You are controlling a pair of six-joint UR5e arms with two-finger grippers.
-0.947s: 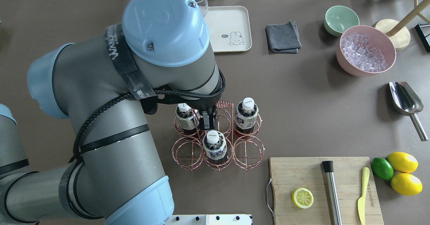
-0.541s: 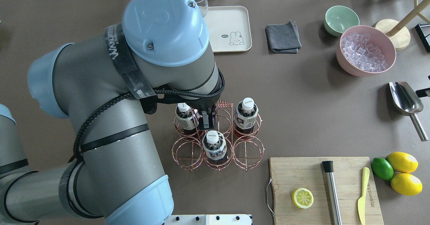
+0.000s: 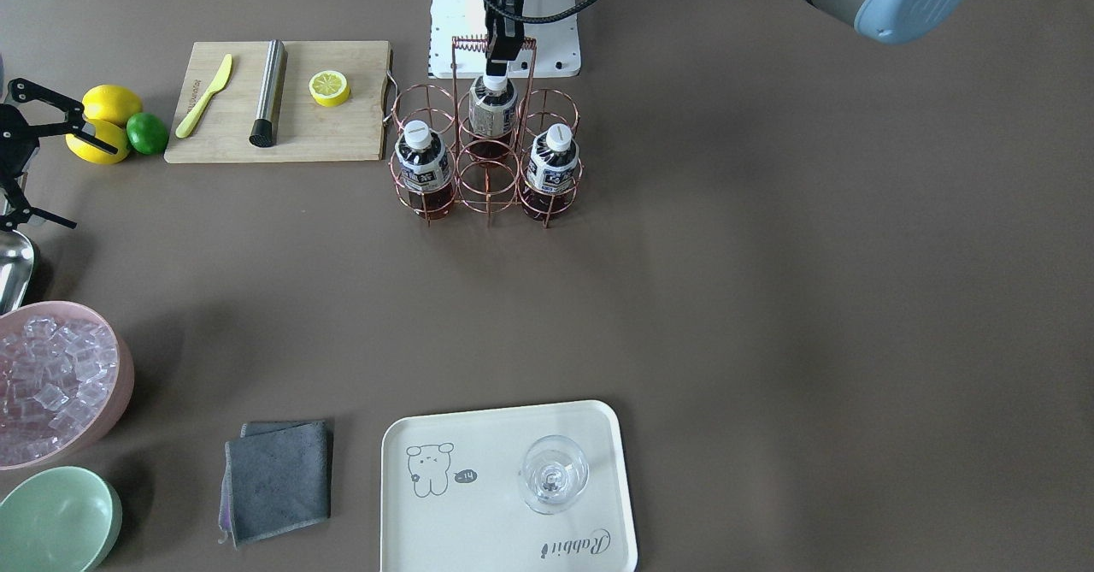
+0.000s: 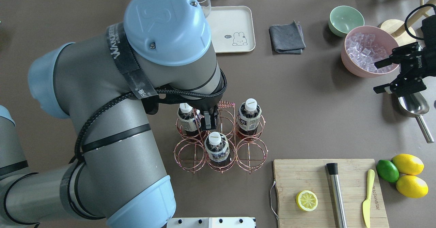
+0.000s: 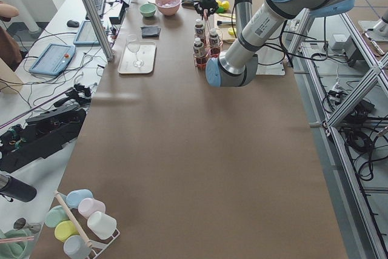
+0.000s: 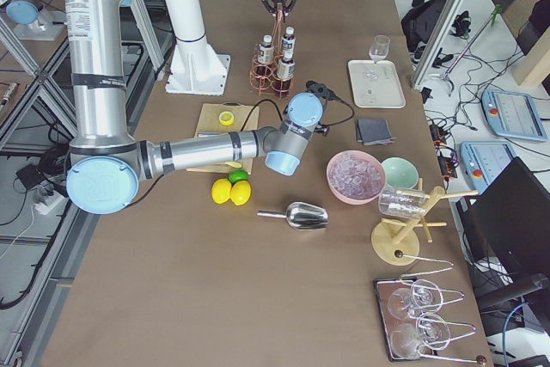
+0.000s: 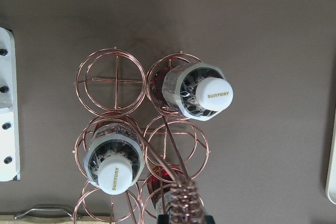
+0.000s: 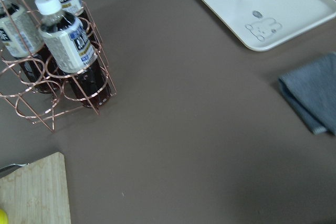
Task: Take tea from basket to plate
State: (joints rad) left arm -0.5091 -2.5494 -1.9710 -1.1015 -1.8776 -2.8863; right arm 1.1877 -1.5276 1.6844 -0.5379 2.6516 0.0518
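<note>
The basket (image 4: 235,149) stands mid-table with three bottles in its rings. Two are tea with black-and-white labels, one at the far right (image 4: 250,117) (image 3: 420,166) and one at the far left (image 4: 186,119) (image 3: 554,166). A beige-label bottle (image 3: 493,110) stands in the middle ring on the robot's side. My left gripper (image 3: 502,52) is over the basket's middle, shut on its coiled handle (image 4: 227,104). My right gripper (image 4: 375,78) is open and empty, far to the right. The plate (image 3: 479,504) lies across the table.
A wine glass (image 3: 554,474) stands on the plate. A grey cloth (image 4: 286,38), a green bowl (image 4: 345,20) and a pink bowl of ice (image 4: 369,50) are at the far right. A metal scoop (image 4: 412,103), a cutting board (image 4: 327,190), lemons and a lime are on the right.
My right gripper has come into the overhead view from the right edge, above the scoop and beside the pink bowl. The left arm, basket and bottles have barely moved.
</note>
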